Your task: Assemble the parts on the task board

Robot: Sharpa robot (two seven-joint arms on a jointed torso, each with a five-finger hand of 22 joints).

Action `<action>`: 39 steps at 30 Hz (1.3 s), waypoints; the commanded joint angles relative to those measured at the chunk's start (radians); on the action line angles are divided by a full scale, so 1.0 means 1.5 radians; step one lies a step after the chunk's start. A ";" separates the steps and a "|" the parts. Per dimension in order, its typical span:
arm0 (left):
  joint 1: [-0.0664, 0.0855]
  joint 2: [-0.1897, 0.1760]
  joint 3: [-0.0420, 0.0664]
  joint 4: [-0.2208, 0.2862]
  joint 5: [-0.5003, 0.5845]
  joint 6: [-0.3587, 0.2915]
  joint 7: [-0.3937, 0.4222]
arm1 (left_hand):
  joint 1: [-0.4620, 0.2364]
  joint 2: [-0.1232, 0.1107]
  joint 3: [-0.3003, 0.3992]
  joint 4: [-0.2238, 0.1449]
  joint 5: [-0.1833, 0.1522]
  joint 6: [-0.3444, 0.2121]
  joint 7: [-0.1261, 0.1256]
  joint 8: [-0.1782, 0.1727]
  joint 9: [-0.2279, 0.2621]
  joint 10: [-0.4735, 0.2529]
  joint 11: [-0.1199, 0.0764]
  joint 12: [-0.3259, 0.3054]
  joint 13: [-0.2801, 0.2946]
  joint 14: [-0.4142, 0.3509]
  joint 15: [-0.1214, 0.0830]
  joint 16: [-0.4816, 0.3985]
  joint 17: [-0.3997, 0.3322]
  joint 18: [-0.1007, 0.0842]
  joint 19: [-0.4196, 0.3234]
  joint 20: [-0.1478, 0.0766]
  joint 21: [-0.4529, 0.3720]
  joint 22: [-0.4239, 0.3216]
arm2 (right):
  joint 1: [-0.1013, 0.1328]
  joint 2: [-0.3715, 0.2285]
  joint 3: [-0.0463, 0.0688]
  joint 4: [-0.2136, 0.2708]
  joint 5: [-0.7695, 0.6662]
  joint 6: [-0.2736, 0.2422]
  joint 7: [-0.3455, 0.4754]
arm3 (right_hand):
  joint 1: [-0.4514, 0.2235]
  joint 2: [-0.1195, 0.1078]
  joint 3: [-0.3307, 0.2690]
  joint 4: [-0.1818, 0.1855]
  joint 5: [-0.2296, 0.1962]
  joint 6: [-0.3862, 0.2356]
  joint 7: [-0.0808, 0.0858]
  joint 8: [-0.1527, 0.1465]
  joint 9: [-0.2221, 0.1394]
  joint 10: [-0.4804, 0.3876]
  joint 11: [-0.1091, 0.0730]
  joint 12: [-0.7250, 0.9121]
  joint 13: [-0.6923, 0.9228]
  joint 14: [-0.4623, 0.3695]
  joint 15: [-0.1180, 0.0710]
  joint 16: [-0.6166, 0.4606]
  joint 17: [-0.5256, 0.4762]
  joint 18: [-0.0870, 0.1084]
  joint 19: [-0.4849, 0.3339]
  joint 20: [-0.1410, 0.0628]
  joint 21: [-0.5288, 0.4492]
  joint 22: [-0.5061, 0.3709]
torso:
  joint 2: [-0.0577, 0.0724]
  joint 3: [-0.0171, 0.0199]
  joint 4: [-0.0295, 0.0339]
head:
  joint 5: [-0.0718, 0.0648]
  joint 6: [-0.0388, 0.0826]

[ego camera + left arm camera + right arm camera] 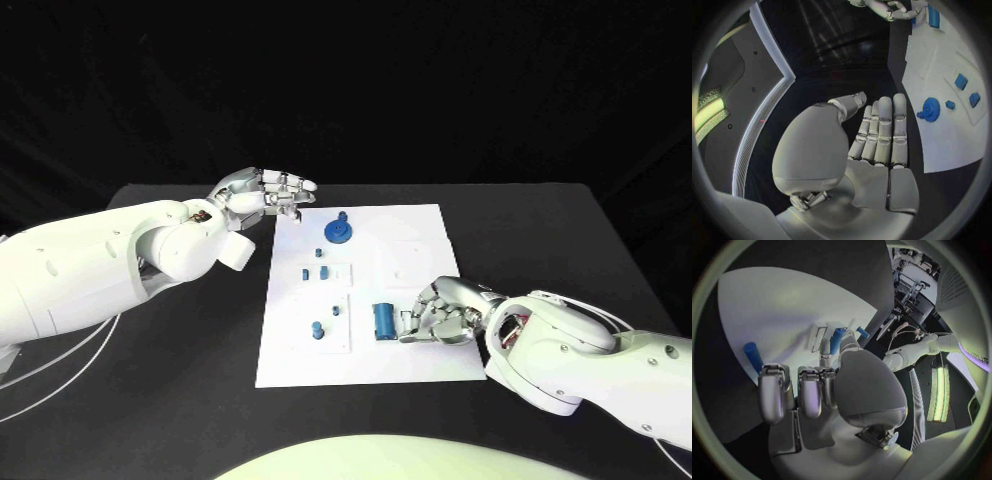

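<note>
White task board [418,235] lies mid-bench [144,400]. Left robot hand [267,195] hovers at board's far left corner, fingers straight, holding nothing. Right robot hand [440,312] is near board's right edge, fingers curled beside blue cylinder [384,320]; grip unclear. Blue gear [338,232] sits near far edge.

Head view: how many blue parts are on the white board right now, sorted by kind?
Blue gear wheel: 1
Large blue cylinder: 1
Small blue pieces: 6
Total: 8
</note>
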 commanded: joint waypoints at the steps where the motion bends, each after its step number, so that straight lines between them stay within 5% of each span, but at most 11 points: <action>1: 0.000 0.001 0.000 0.002 0.003 0.007 0.005 | -0.001 0.003 0.000 0.003 0.001 -0.002 0.001 -0.004 -0.001 -0.007 0.000 0.003 -0.001 -0.004 -0.001 -0.004 -0.001 0.010 0.000 0.005 -0.003 -0.001 | 0.008 -0.018 0.001 0.007 0.001 -0.034 0.021 | 0.001 0.006 0.004 0.000 0.005 -0.014 0.004 -0.011 -0.005 0.063 0.007 0.002 0.168 0.063 0.004 -0.001 0.143 -0.001 0.055 0.002 0.002 0.157 | 0.000 -0.0004 -0.0003 | -0.002 0.002; 8: 0.000 0.001 0.000 0.002 0.003 0.006 0.007 | 0.000 0.003 0.001 0.002 0.001 -0.002 0.001 -0.004 -0.001 -0.007 0.000 0.004 -0.001 -0.005 -0.001 -0.004 -0.001 0.010 0.000 0.005 -0.003 -0.001 | 0.030 -0.088 0.001 0.017 0.004 -0.056 0.021 | 0.012 -0.004 0.009 -0.001 0.007 -0.032 0.014 -0.032 -0.015 0.059 0.016 -0.003 0.165 0.062 0.012 -0.003 0.137 0.000 0.053 0.008 -0.008 0.155 | 0.000 -0.0014 0.0002 | -0.015 0.006; 17: 0.000 0.004 -0.001 0.001 0.003 0.007 0.009 | 0.000 0.003 0.001 0.002 0.001 -0.002 0.001 -0.004 -0.001 -0.007 0.000 0.004 -0.001 -0.005 -0.001 -0.004 -0.001 0.010 0.000 0.005 -0.003 -0.001 | 0.027 -0.136 0.000 0.001 -0.046 -0.042 0.001 | 0.017 -0.006 0.011 -0.001 0.008 -0.033 0.016 -0.035 -0.017 0.058 0.018 -0.005 0.164 0.062 0.014 -0.003 0.138 0.000 0.053 0.009 -0.007 0.155 | 0.000 0.0004 -0.0006 | -0.022 0.007; 24: 0.000 0.005 -0.002 0.001 0.004 0.008 0.009 | 0.000 0.003 0.001 0.002 0.001 -0.002 0.001 -0.004 -0.001 -0.007 0.000 0.004 -0.001 -0.005 -0.001 -0.004 -0.001 0.010 0.000 0.005 -0.003 -0.001 | 0.009 -0.136 -0.001 -0.011 -0.072 -0.035 -0.017 | 0.018 -0.005 0.013 0.000 0.007 -0.029 0.015 -0.035 -0.017 0.058 0.018 -0.005 0.164 0.062 0.014 -0.003 0.139 0.000 0.053 0.010 -0.004 0.156 | 0.000 0.0021 -0.0005 | -0.026 0.007; 39: -0.001 0.003 -0.002 0.000 0.004 0.011 0.006 | -0.001 0.004 0.001 0.003 0.000 -0.002 0.001 -0.004 -0.001 -0.007 0.000 0.005 -0.001 -0.005 -0.001 -0.004 -0.001 0.010 0.001 0.005 -0.004 -0.002 | -0.014 -0.106 -0.001 -0.022 -0.091 -0.021 -0.035 | 0.014 -0.001 0.016 -0.001 0.012 -0.013 0.012 -0.032 -0.017 0.059 0.015 -0.003 0.165 0.062 0.013 -0.002 0.141 -0.001 0.054 0.011 -0.002 0.157 | 0.001 -0.0007 0.0006 | -0.021 0.003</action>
